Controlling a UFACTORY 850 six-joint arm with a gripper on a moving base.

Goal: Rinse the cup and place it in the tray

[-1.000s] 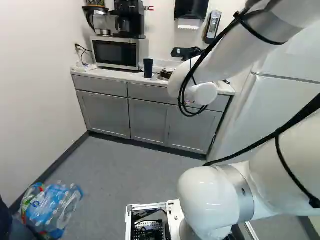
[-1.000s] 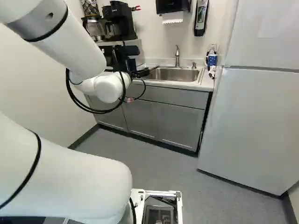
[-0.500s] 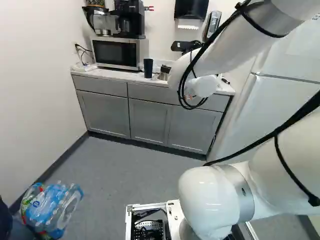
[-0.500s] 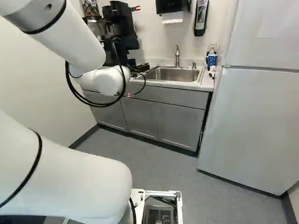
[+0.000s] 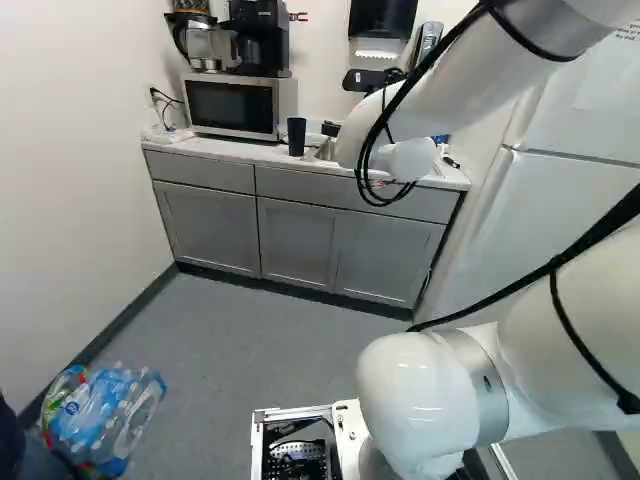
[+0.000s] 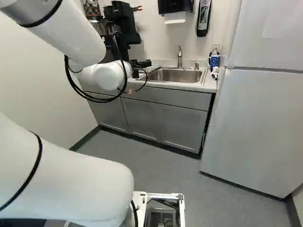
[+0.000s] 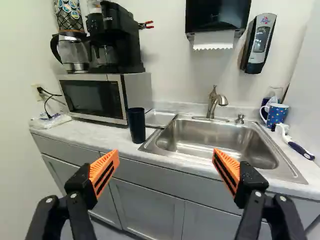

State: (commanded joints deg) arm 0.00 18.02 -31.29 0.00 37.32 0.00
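Black two-finger gripper (image 6: 142,63) with orange pads: fingers spread wide, nothing between the pads, both pointing ahead toward the counter (image 7: 75,131) of white, stone-like material. Behind it, the wrist of the smooth white arm (image 5: 455,90), looped with black cables, ends in a rounded joint. The forearm slopes down and forward from the upper right of the left base view; the thicker lower link runs to a bulbous joint at that view's foot. From where I stand, the arm reaches out over the floor, its wrist near the counter's front.

Ahead of the gripper, the tall dark tumbler-shaped cup (image 7: 136,125) stands upright on the counter, apart from both fingers and nearer the one on the microwave side. Just beside it: the silver, black-fronted microwave (image 7: 137,92), the shallow metal tray (image 7: 159,118) and the stainless-steel sink (image 7: 215,142) with its curved metal faucet (image 7: 215,102). Beyond the sink, a blue-and-white spotted mug (image 7: 276,115) sits near the wall.
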